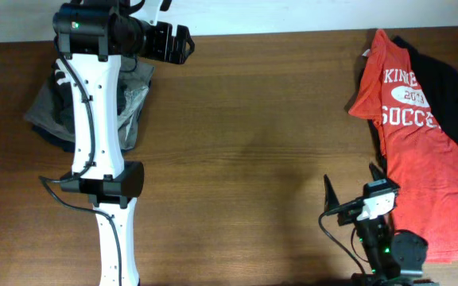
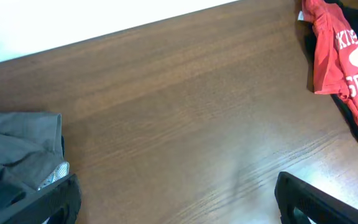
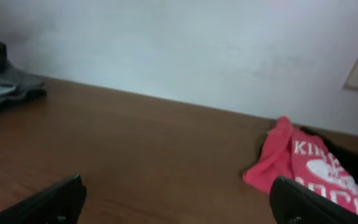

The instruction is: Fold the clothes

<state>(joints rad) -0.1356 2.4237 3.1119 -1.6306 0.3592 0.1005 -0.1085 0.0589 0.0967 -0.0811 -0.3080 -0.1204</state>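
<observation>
Wrinkles crease a white-lettered red T-shirt (image 1: 420, 159) draped over black cloth (image 1: 456, 87) at right of the wooden table (image 1: 253, 135); grey heap (image 1: 137, 91) far left. Left wrist: left gripper (image 2: 179, 208) splayed wide above bare woodgrain. Right wrist: right gripper (image 3: 179, 208) equally wide, shirt far right.

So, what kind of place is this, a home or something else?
Probably a robot lab or test station, not a home: the left arm and right arm stand at a wooden table before a plain white wall, with a red T-shirt and grey clothes on it.
</observation>
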